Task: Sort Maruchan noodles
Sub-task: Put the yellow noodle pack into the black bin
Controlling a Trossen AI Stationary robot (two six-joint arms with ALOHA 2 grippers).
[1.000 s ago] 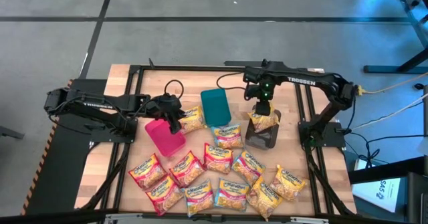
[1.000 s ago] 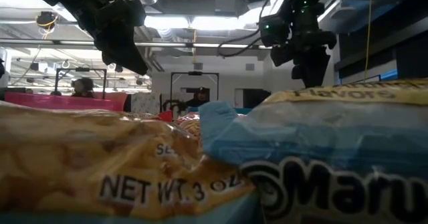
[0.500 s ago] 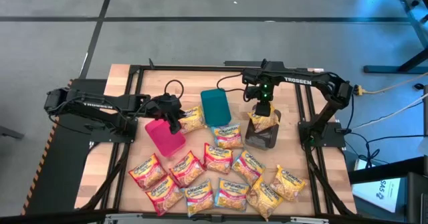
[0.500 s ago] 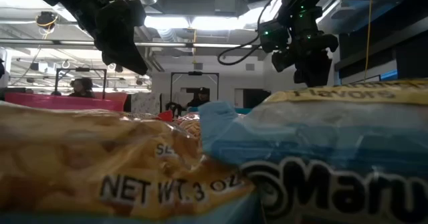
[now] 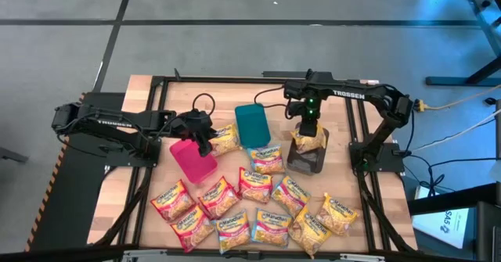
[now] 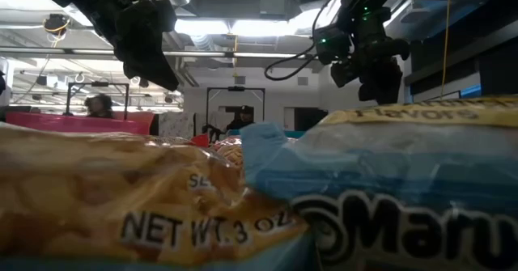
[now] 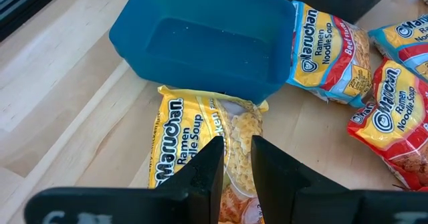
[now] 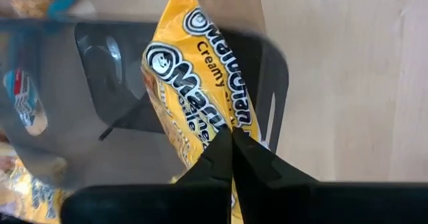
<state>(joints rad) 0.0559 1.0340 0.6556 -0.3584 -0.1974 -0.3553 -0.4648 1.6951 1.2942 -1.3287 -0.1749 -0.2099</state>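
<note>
Several Maruchan noodle packets (image 5: 250, 211) in red, yellow and blue wrappers lie spread over the table's near half. One yellow packet (image 8: 194, 83) stands tilted in the grey bin (image 5: 307, 165), leaning on the bin's wall. My right gripper (image 8: 232, 140) hangs shut right above it, pointing down. My left gripper (image 7: 237, 160) hovers narrowly open over another yellow packet (image 7: 194, 137). That packet lies flat against the teal bin (image 5: 252, 124), and nothing is between the fingers. My right gripper has its shut fingertips (image 8: 221, 158) in front of the upper part of the yellow packet (image 8: 212, 120) in the grey bin, coming from above. Whether they touch the wrapper I cannot tell.
A pink bin (image 5: 193, 159) stands by my left gripper, toward the near edge. A red-and-blue packet (image 7: 328, 53) lies beside the teal bin. Bare wood shows at the table's far edge and to the right of the grey bin.
My right gripper has tipped a little steeper downward over the grey bin. The yellow packet in that bin has stayed where it was.
</note>
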